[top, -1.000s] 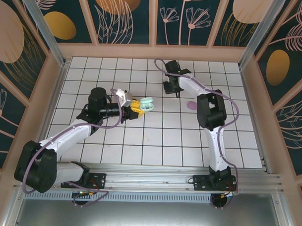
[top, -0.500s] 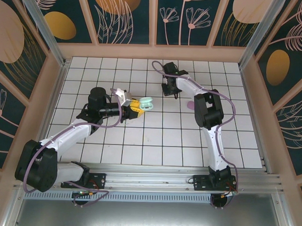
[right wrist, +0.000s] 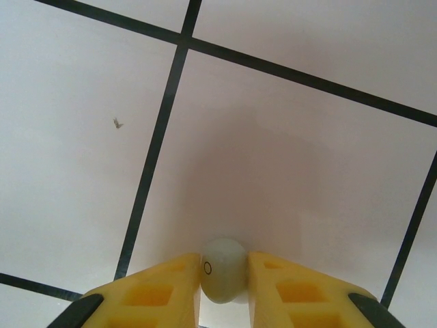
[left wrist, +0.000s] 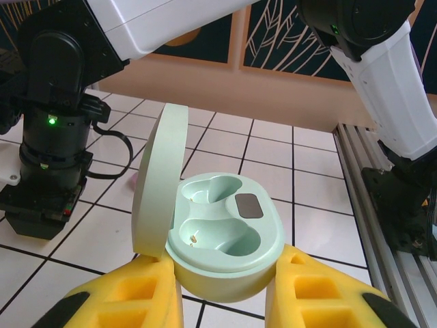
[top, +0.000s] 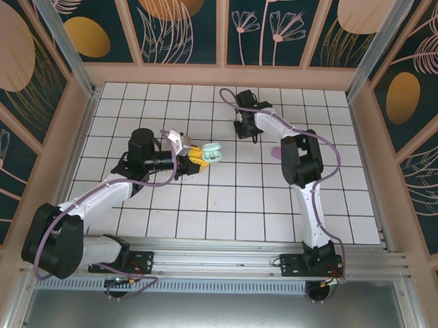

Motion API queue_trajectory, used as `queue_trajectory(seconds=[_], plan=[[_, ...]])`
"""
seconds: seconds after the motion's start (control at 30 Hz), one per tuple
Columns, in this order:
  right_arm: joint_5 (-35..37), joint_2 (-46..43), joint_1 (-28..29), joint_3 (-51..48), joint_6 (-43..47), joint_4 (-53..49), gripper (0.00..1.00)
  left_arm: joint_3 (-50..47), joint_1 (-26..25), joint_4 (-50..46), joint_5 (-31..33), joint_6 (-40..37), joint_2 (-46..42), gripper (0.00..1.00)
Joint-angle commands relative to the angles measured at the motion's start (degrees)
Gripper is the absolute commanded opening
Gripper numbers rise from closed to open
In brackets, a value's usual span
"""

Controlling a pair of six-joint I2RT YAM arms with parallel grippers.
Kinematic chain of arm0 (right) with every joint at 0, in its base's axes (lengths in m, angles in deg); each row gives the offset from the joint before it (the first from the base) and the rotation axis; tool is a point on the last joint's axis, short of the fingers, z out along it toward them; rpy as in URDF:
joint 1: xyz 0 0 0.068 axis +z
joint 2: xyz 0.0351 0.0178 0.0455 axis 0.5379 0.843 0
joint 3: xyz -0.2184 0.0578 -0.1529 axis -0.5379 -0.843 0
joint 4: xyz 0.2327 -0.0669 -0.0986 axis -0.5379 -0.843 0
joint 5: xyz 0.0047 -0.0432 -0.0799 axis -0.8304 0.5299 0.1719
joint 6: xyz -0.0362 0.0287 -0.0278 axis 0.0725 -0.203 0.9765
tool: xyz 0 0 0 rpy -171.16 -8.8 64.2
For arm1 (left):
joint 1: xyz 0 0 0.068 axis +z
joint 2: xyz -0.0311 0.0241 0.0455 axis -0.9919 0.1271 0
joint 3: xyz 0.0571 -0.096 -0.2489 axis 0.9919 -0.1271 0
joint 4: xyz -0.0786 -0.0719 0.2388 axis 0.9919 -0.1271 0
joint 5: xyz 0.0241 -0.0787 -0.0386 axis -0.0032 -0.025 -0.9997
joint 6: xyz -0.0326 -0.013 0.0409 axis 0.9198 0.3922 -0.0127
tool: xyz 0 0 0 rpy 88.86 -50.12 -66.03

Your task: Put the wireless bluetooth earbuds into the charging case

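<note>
Two claws, both mine. My left claw [left wrist: 225, 290] is clamped tight on the mint charging case [left wrist: 229, 249], whose lid [left wrist: 160, 184] stands open at 12 o'clock. From above, that case hangs near the middle of the tiled floor [top: 225, 207]. My right claw [right wrist: 224, 277], at 1 o'clock from the case, pinches a pale mint earbud [right wrist: 223, 263] just over a white tile, with a pad touching each side. A pink thing [top: 277, 153] lies at 3 o'clock of the mint case.

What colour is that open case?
Pale mint green charging case, clearest in the left wrist view.
</note>
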Motion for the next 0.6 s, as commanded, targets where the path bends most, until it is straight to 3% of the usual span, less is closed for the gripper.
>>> queue_trajectory(seconds=[0.0, 0.23, 0.57], plan=[[-2.3, 1.1, 0.5, 1.5, 1.1, -2.8, 0.23, -0.7, 0.5, 1.3, 0.4, -0.6, -2.2, 0.11], [-7.4, -1.6, -0.2, -0.6, -0.1, -1.8, 0.19, -1.5, 0.6, 1.2, 0.7, -0.5, -3.7, 0.11], [-8.6, -7.7, -0.9, -7.0, -1.8, 1.5, 0.1, -2.1, 0.5, 0.9, 0.9, -0.2, -5.3, 0.11]])
